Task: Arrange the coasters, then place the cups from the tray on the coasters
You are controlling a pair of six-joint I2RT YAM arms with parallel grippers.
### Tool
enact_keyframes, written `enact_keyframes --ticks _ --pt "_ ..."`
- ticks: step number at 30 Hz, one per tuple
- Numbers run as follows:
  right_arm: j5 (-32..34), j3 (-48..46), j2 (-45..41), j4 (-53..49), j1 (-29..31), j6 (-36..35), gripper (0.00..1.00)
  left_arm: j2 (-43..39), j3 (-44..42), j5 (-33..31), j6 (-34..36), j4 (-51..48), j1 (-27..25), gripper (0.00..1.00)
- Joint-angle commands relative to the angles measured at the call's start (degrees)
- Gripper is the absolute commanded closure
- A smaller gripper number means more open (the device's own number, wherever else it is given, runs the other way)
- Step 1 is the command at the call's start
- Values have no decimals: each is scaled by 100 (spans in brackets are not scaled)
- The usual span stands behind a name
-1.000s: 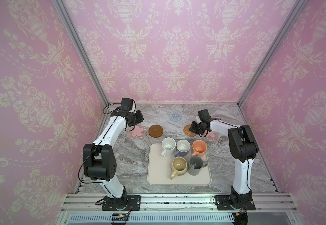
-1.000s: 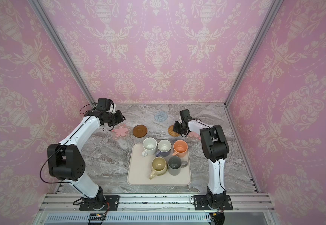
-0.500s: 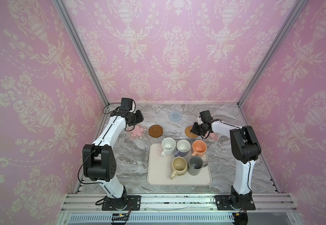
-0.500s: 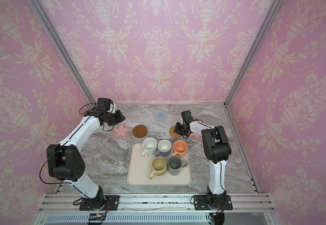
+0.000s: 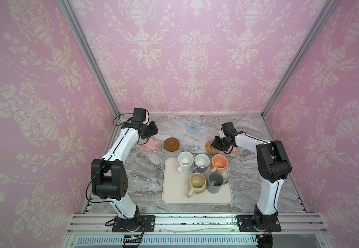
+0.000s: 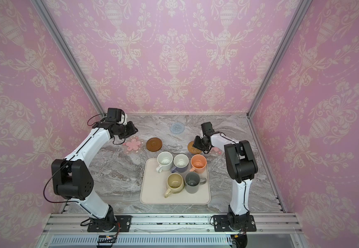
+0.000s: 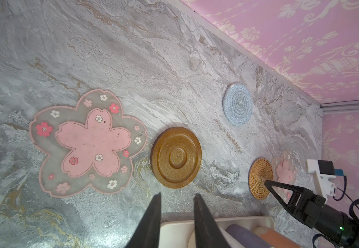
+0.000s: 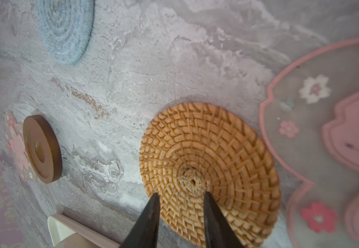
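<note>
**Right fingers spread over the rattan coaster, cups all on the tray**

Shifted slightly rightward since a second ago, the right fingers (image 5: 216,144) hang over the woven rattan coaster (image 5: 209,148); the left arm has barely moved.

In both top views, all five cups stand on the beige tray (image 5: 174,193). The far row, left to right, is the white mug (image 5: 185,160), the lavender mug (image 5: 201,162) and the peach mug (image 5: 219,163). The cream-yellow mug (image 5: 197,182) and the grey mug (image 5: 215,182) stand nearer. Beyond the tray, the left flower coaster (image 5: 151,146) and the wooden disc (image 5: 171,144) lie side by side on the bench (image 5: 144,171). The blue-grey round (image 5: 193,128) lies farther back. The right flower coaster (image 5: 237,150) is mostly hidden under the right arm. The left fingers (image 5: 151,131) hover at the far left.

The left wrist view shows the left fingers (image 7: 156,206) open with nothing between them, raised off the bench near the wooden disc (image 7: 176,157).

The right wrist view shows the right fingers (image 8: 152,206) apart and gripping nothing. The rattan coaster (image 8: 206,150) lies flat beneath their tips, its edge just beside the right flower coaster (image 8: 324,128).
</note>
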Motion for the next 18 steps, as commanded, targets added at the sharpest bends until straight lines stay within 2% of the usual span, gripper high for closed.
enact_keyframes --ticks 1,6,18 --pt "223 -142 -489 -134 -111 -173 61 -62 210 148 -109 -156 19 71" --pt "195 -284 -740 -33 -255 -210 58 -17 417 60 -114 -309 -78 71" --pt "1107 -336 -497 -303 -405 -547 59 542 1611 -505 -11 -1122 -669 71"
